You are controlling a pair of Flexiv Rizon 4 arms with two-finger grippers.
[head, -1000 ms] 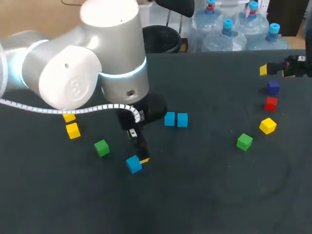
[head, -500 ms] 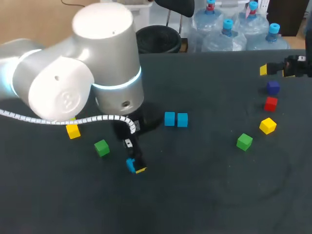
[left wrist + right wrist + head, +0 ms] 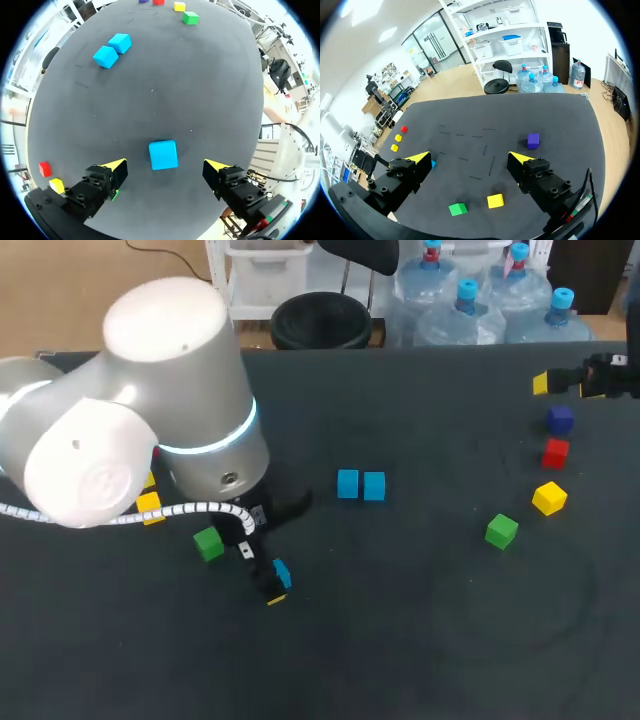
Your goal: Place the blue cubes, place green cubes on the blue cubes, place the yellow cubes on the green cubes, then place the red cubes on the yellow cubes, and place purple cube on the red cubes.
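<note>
A robotics lab is suggested: a wide dark desk (image 3: 420,640) is given over to a bulky grey left arm (image 3: 150,440) (a lit ring is seen round one joint) and small blocks such as a green cube (image 3: 501,531).

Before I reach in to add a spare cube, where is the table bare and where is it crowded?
Bare: the stretch between the blue pair and the right green cube, and the table strip nearest the robot. Crowded: around the left gripper astride a blue cube, and the row of cubes by the right gripper.
</note>
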